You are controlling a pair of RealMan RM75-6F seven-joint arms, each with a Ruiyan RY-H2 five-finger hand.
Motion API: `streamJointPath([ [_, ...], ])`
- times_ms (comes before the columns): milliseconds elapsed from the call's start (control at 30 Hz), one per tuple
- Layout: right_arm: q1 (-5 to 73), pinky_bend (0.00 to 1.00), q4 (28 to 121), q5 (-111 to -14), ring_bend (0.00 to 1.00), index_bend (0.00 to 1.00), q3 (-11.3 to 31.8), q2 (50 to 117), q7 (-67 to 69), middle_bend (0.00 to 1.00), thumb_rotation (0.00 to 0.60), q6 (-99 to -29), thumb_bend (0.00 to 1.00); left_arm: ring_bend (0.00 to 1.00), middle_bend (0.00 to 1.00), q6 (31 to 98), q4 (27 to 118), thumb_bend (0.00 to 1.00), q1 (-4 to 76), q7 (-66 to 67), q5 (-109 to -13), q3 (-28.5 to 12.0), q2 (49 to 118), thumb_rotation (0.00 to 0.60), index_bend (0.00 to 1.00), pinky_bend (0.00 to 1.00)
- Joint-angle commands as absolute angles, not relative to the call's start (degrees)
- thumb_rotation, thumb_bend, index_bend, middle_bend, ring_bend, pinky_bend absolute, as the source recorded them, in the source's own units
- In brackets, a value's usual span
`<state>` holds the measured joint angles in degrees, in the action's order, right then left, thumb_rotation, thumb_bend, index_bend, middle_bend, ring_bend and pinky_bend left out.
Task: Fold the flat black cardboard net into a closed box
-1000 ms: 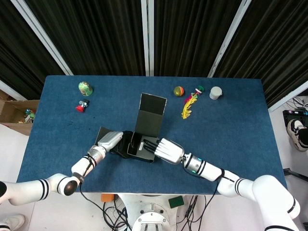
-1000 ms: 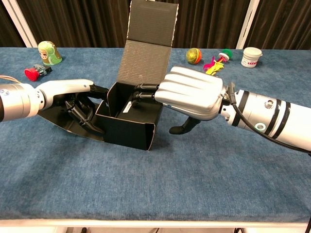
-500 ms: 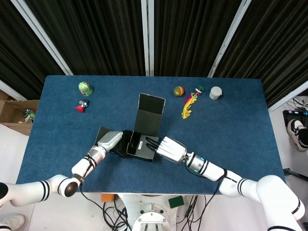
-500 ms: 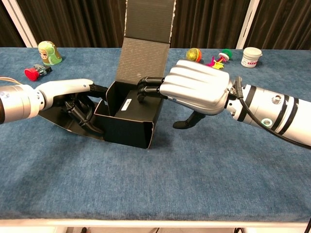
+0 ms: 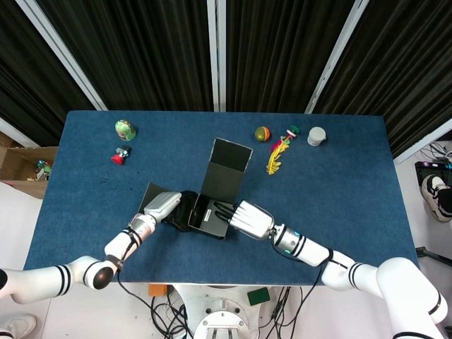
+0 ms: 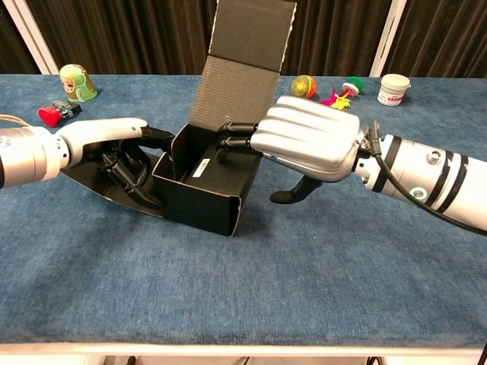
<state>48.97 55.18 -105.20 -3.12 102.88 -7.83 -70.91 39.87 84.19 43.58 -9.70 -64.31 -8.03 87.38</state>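
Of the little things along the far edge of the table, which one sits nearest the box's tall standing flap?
The round orange-and-green ball, just right of the standing flap. The yellow feathery toy, white jar, green egg figure and red button lie farther off.

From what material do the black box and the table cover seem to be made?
The black box looks like matte corrugated cardboard: fine ribs show on its raised lid and a rough, wavy cut edge. The table cover seems to be blue felt or short-pile cloth, with a dull, fuzzy, mottled surface.

Green egg-shaped doll (image 5: 125, 129), red button (image 5: 119, 156), striped ball (image 5: 263, 133), yellow-pink feathery toy (image 5: 277, 155), white jar (image 5: 316, 135), blue table (image 5: 353, 183)
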Motion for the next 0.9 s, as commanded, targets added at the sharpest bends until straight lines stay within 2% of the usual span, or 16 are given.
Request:
streamJointPath([
  [33, 48.9, 1.00, 55.0, -105.3, 0.69, 0.32, -2.9, 103.2, -7.6, 0.22, 0.600, -71.4, 0.18, 0.64, 0.49, 40.0, 84.6, 0.04, 43.5, -9.7, -64.2, -8.2, 87.2, 0.583, 0.55, 0.95],
  [233, 49.3, 1.00, 55.1, -105.5, 0.70, 0.32, -2.4, 103.4, -7.8, 0.22, 0.600, -71.7, 0.18, 0.64, 0.49, 39.9, 85.2, 0.04, 43.7, -9.0, -63.7, -8.3, 86.6, 0.581, 0.55, 0.95],
  [367, 49.7, 1.00, 55.8, -105.6, 0.70, 0.31, -1.9, 103.4, -7.9, 0.22, 0.600, -71.7, 0.18, 0.64, 0.46, 39.5, 85.0, 0.03, 44.0, -8.1, -63.1, -8.1, 86.7, 0.581, 0.49, 0.95],
  [533, 49.1, 1.00, 57.8, -105.5, 0.69, 0.24, -1.1, 102.0, -7.8, 0.21, 0.600, -73.9, 0.17, 0.63, 0.45, 39.4, 84.9, 0.03, 43.9, -7.0, -62.2, -7.7, 86.6, 0.581, 0.48, 0.95],
  [733, 48.7, 1.00, 62.1, -105.3, 0.69, 0.23, -1.2, 99.2, -8.4, 0.22, 0.600, -73.8, 0.15, 0.63, 0.44, 39.3, 84.9, 0.03, 44.0, -6.8, -61.1, -7.9, 86.7, 0.582, 0.48, 0.95],
  [800, 48.7, 1.00, 63.6, -105.4, 0.69, 0.25, -1.1, 98.4, -9.0, 0.23, 0.600, -73.4, 0.15, 0.63, 0.44, 39.2, 84.9, 0.03, 44.1, -6.6, -60.9, -8.0, 86.7, 0.580, 0.48, 0.95],
  [900, 48.9, 1.00, 65.1, -104.8, 0.69, 0.35, -1.1, 97.5, -9.7, 0.23, 0.600, -71.7, 0.15, 0.63, 0.44, 39.0, 85.0, 0.03, 44.2, -6.5, -60.6, -8.0, 86.7, 0.578, 0.48, 0.95],
])
